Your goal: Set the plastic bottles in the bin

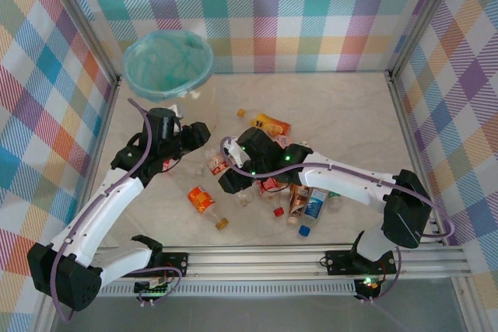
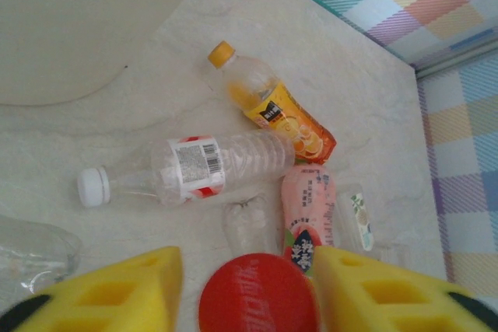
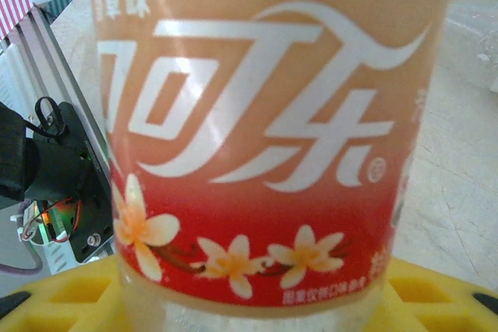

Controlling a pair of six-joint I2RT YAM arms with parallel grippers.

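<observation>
Crosswise in right gripper [image 3: 249,305], peach-label bottle [image 3: 257,130], long axis up-frame

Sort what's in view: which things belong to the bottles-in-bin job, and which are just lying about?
Job: bin; orange juice bottle; clear white-capped bottle; pink-label bottle; red-capped bottle at the left gripper; cola bottle in the right gripper; remaining bottles on the table.
Not job: checked walls; aluminium rail.

Scattered bottles [image 1: 204,201] clutter the table [image 1: 350,114] centre; its far right lies open.
</observation>
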